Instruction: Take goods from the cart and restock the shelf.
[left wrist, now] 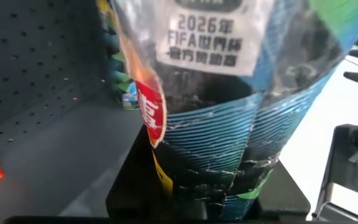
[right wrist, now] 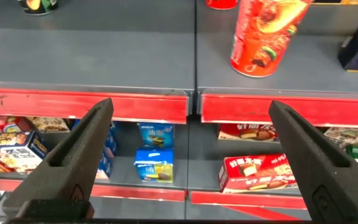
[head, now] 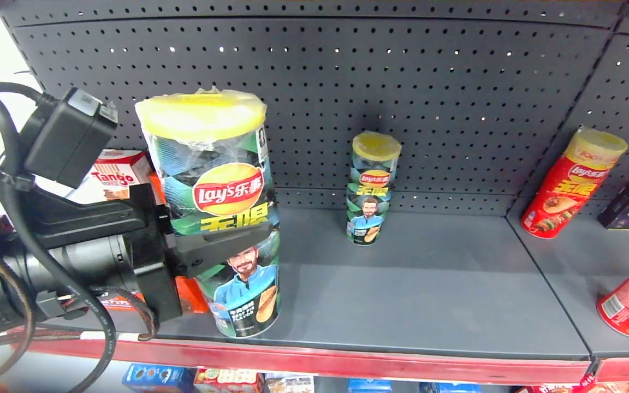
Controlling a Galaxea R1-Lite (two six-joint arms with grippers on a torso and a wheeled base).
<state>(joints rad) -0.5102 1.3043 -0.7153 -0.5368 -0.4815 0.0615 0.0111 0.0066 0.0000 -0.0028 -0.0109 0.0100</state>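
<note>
Left pincer (head: 221,245) grasping upright chip can (head: 221,164) at shelf (head: 429,295) front edge; right pincer (right wrist: 190,109) released, facing shelf's front edge.

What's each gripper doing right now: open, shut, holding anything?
Left gripper: shut on the blue-green chip can.
Right gripper: open, holding nothing.

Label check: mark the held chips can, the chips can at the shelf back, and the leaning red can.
held chips can (head: 228,188), head view, front logo.
rear chips can (head: 372,191), head view, middle of the label.
leaning red chips can (head: 568,188), head view, middle of the body.
</note>
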